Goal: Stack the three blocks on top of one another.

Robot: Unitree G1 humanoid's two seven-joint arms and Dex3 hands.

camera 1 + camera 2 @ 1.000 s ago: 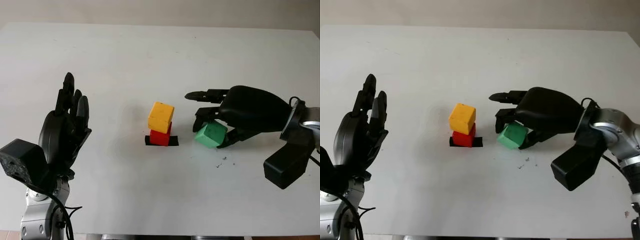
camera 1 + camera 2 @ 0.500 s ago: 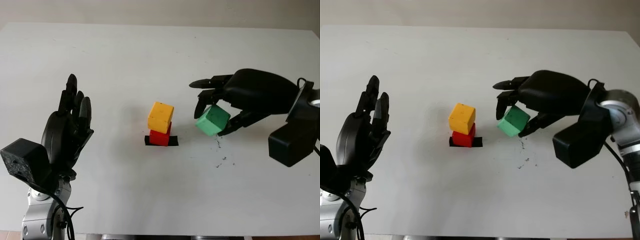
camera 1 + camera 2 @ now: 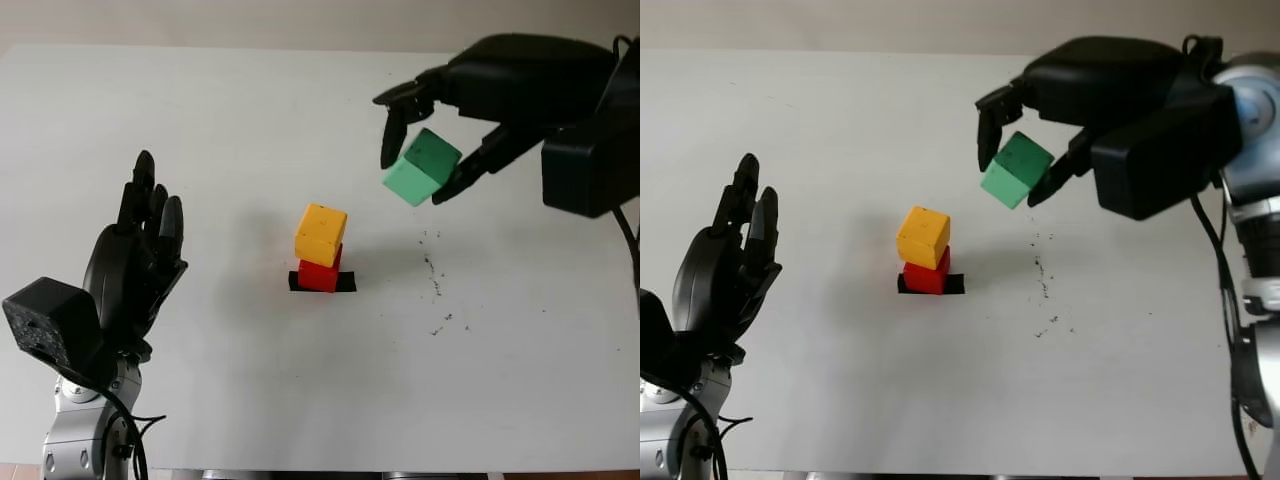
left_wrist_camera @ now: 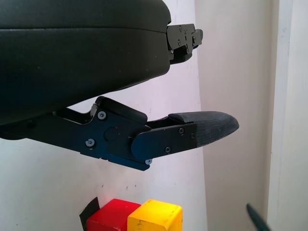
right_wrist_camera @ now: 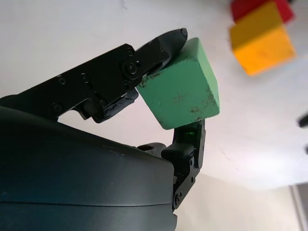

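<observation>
Between the right hand's fingers, the green block hangs gripped above the bench, beside the yellow block atop the red block; the left hand is open.

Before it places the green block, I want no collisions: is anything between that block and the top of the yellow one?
Nothing visible. The right hand holds the green block in the air, right of the yellow block, which sits on the red block.
</observation>
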